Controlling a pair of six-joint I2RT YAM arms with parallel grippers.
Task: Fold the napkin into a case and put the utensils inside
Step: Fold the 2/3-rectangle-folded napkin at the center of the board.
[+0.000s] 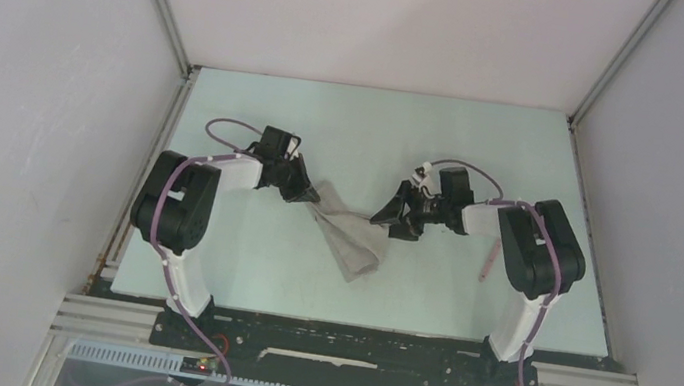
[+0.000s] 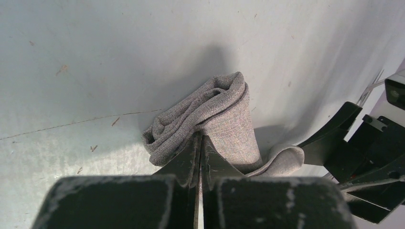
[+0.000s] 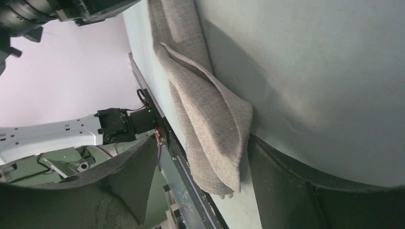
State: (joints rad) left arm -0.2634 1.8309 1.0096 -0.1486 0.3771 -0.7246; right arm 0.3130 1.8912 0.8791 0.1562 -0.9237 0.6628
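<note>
The taupe-grey napkin (image 1: 352, 240) lies bunched and partly lifted at mid-table, not a flat case. My left gripper (image 1: 306, 190) is shut on its upper left corner; in the left wrist view the closed jaws (image 2: 199, 139) pinch the rolled cloth (image 2: 217, 112). My right gripper (image 1: 393, 218) is at the napkin's right side with its jaws wide apart. In the right wrist view the cloth (image 3: 210, 119) hangs between the spread fingers (image 3: 296, 191), close to one of them and not pinched. One pale pink utensil (image 1: 487, 262) lies by the right arm; other utensils are hidden.
The pale green table (image 1: 377, 127) is walled by white panels at left, back and right. Both arm bases stand on the black rail (image 1: 336, 349) at the near edge. The right arm's elbow (image 1: 542, 246) hangs over the pink utensil's area.
</note>
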